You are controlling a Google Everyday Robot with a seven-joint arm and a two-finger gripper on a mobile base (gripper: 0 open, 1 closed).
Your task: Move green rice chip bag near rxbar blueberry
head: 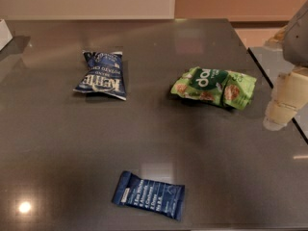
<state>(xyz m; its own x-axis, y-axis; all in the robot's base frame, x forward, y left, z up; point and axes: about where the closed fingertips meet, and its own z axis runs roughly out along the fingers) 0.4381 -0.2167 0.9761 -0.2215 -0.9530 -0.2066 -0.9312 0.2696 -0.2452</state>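
Observation:
The green rice chip bag lies flat on the dark grey table, right of centre, crinkled, with a dark green circle and white lettering. The rxbar blueberry is a small flat dark blue wrapper with white text, lying near the front edge, well below and to the left of the green bag. My gripper hangs at the right edge of the view, cream-coloured, just right of the green bag and apart from it. It holds nothing that I can see.
A dark blue Kettle chip bag lies at the left of centre. A white object sits at the far left edge. The table's right edge runs diagonally behind the gripper, with a second surface beyond it.

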